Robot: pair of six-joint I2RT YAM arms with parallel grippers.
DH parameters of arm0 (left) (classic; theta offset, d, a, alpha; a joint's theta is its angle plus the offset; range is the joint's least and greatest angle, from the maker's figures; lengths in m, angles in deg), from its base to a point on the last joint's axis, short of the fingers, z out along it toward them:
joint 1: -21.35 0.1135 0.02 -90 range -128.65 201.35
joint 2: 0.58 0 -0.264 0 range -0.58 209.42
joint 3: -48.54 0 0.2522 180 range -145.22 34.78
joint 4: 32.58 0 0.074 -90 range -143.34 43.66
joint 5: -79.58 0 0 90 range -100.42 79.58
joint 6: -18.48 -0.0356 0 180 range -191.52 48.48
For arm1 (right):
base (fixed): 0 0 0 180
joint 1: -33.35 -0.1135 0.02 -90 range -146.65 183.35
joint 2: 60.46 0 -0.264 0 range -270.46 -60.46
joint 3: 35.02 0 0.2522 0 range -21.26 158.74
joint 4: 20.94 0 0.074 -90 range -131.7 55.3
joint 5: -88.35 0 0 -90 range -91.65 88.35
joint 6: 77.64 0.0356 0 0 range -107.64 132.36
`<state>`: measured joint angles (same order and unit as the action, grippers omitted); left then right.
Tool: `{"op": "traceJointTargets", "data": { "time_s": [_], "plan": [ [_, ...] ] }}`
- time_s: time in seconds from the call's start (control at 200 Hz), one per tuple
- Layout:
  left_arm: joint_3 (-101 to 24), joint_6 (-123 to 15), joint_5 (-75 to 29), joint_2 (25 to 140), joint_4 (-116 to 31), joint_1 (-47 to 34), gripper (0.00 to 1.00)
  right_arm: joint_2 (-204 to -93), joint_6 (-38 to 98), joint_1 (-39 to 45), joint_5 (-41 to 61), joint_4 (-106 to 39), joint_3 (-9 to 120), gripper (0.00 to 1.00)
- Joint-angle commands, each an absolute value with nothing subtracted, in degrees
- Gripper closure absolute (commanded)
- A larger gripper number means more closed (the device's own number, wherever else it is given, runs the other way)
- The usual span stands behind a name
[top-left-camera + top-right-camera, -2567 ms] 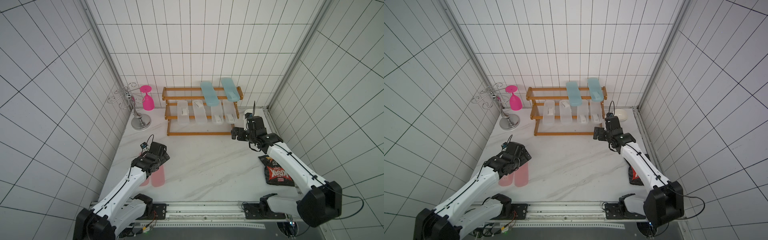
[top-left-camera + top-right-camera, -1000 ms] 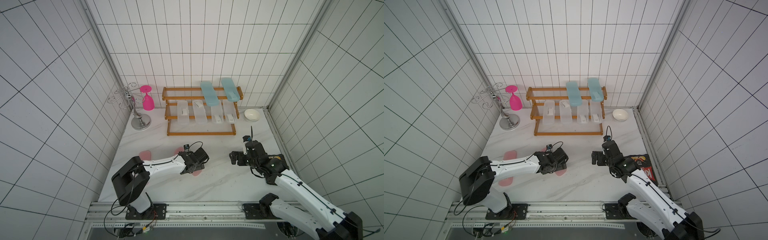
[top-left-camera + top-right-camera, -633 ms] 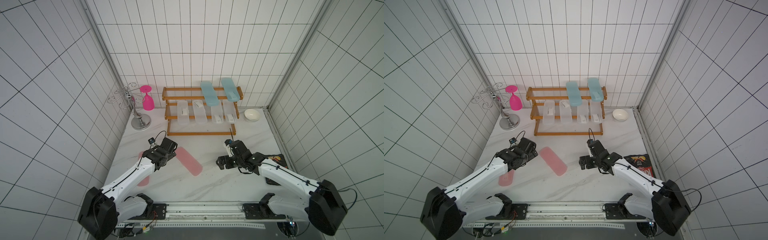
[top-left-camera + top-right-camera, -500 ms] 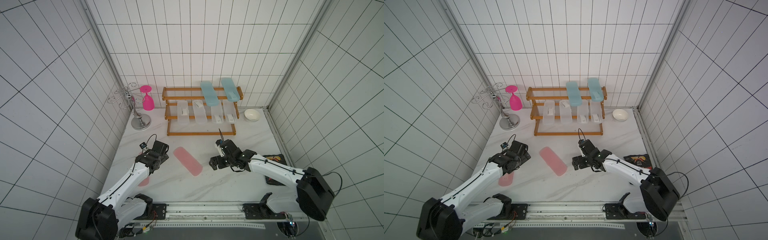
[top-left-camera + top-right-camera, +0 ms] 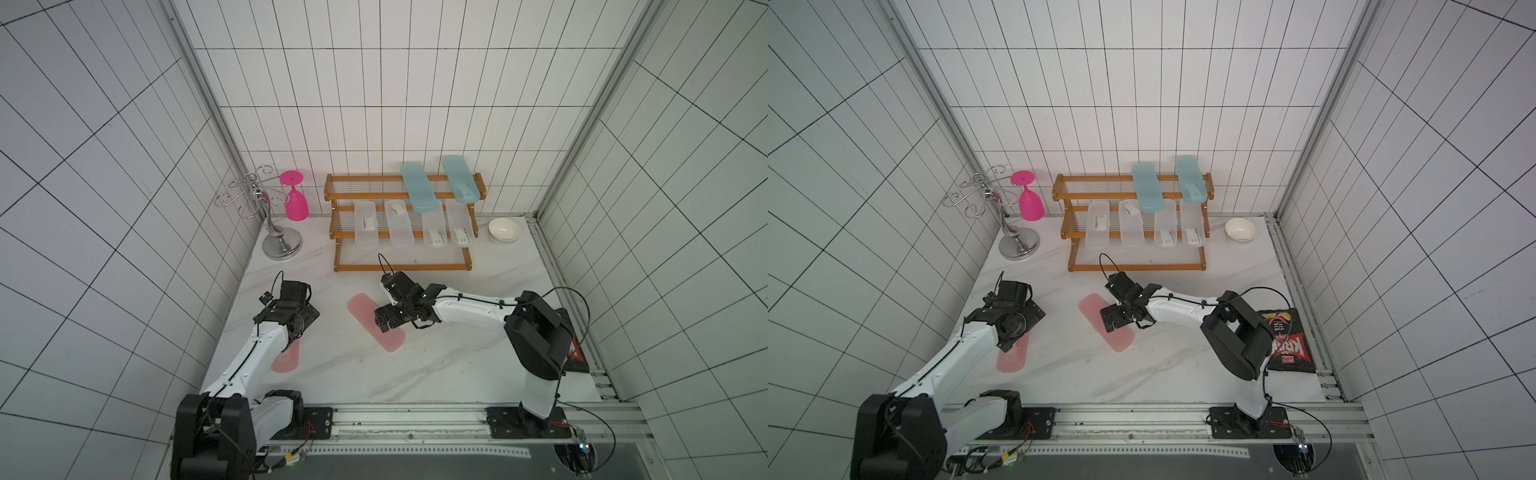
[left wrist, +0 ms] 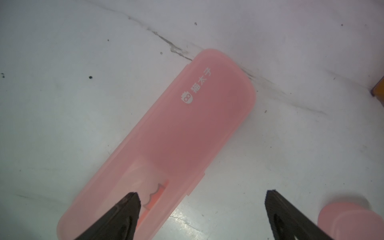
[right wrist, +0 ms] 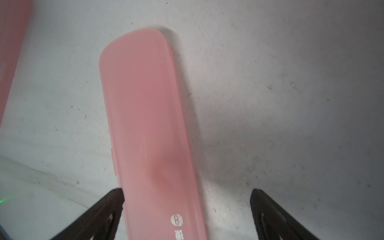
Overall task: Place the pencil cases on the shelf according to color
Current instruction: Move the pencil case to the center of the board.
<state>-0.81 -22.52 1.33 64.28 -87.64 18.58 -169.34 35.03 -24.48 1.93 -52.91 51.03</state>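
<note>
two pink pencil cases [image 5: 361, 309] flat on the table [image 5: 457, 365], one mid-table under right gripper [image 7: 187, 191], fingers spread wide, one near left by left gripper [image 6: 202, 194], fingers open, far shelf [image 5: 401, 267] holding six

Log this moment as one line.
right gripper: open, straddling middle pink case; left gripper: open, at left pink case; shelf: no pink cases yet

Both top views hang high at the front, tilted down toward the back wall [image 5: 395, 83], so they share pretty much everything: table [image 5: 457, 365], shelf [image 5: 401, 268], the lot. The wrist cams are way closer, each staring down at a pink case [image 6: 166, 135] from just above.
</note>
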Motion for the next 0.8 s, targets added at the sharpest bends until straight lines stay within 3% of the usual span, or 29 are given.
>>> {"op": "traceJointTargets", "data": {
  "time_s": [0.0, 0.295, 0.795],
  "plan": [
    [-1.5, -25.5, -4.1, 67.2, -86.0, 18.9, 0.02, -172.2, 34.7, -24.8, 0.4, -55.8, 55.1, 0.01],
    [-2.7, -27.7, -8.8, 71.8, -85.2, 17.1, 0.02, -171.9, 37.6, -22.3, -3.1, -56.7, 51.1, 0.01],
    [-8.8, -19.1, -1.7, 77.6, -85.9, -1.0, 0.02, -152.0, 38.1, -14.7, -3.7, -53.5, 29.0, 0.01]
  ]
}}
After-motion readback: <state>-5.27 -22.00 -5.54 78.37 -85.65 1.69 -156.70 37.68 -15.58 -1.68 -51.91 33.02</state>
